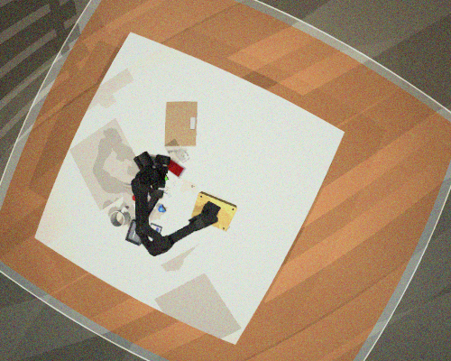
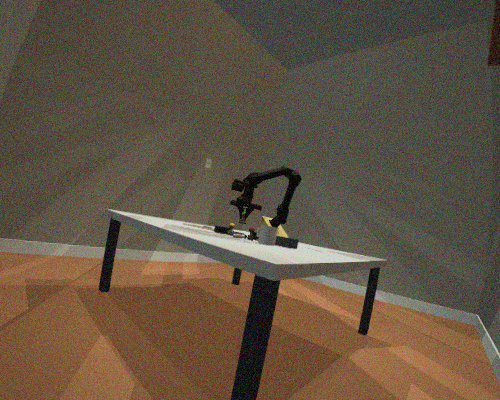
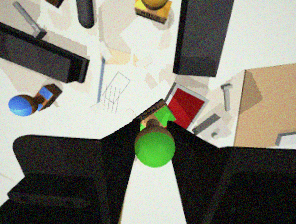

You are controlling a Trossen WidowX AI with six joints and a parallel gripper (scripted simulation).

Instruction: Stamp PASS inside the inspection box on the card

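Note:
My gripper (image 1: 166, 179) (image 2: 243, 220) (image 3: 153, 124) is shut on the green-knobbed stamp (image 3: 155, 148), held above the table; its lettering is not readable. The ink pad (image 3: 186, 107) (image 1: 176, 168) is a red rectangle in a grey tray, just beyond and right of the stamp in the wrist view. The pale card (image 3: 122, 58) lies up and left of the stamp there, washed out by light. It carries a thin outlined rectangle (image 3: 120, 73) with faint lines. No coloured print can be made out. The stamp's underside is hidden.
A blue-knobbed stamp (image 3: 20, 105) (image 1: 161, 208), a yellow-knobbed stamp (image 3: 153, 11) and a red-knobbed one (image 1: 134, 198) are nearby. A dark block (image 3: 204, 40) stands beyond the pad. A cardboard sheet (image 3: 267, 105) (image 1: 180, 126), a bolt (image 3: 227, 98) and a grey cup (image 1: 119, 218) also lie around.

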